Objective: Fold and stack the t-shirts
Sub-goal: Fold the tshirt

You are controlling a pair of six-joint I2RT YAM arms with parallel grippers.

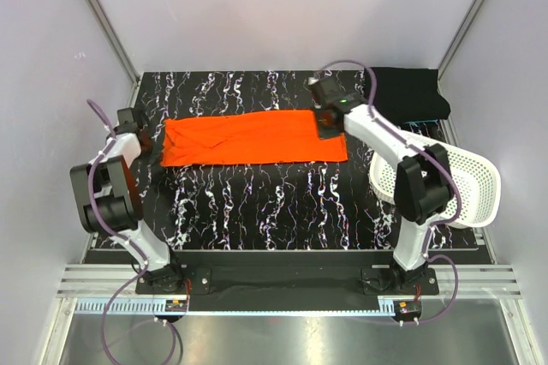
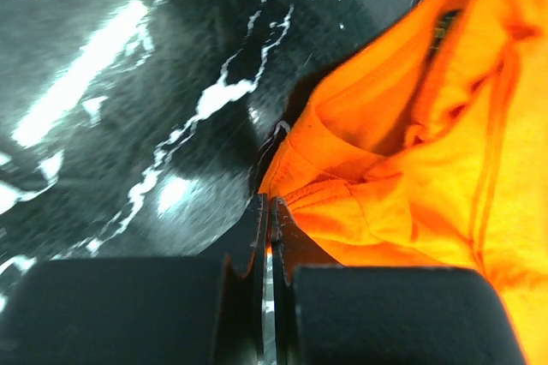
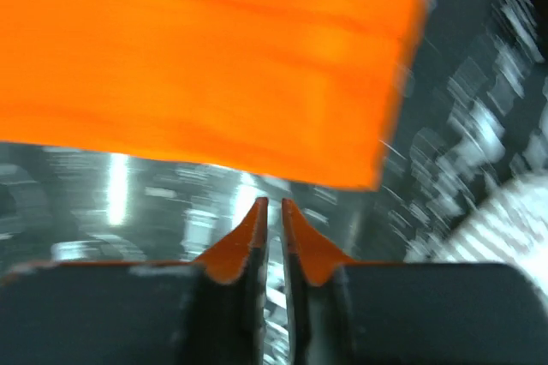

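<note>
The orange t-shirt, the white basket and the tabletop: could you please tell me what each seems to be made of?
The orange t-shirt: soft matte knit fabric, likely cotton; it creases and shows stitched hems.
The white basket: probably rigid plastic, smooth, with moulded rows of holes.
The tabletop: glossy black with white veins, marble-look; light glares off it, so possibly a laminate or print.

Orange t-shirt (image 1: 254, 138) soft matt cloth; table (image 1: 257, 211) glossy black marbled; basket (image 1: 467, 181) white perforated plastic.
</note>
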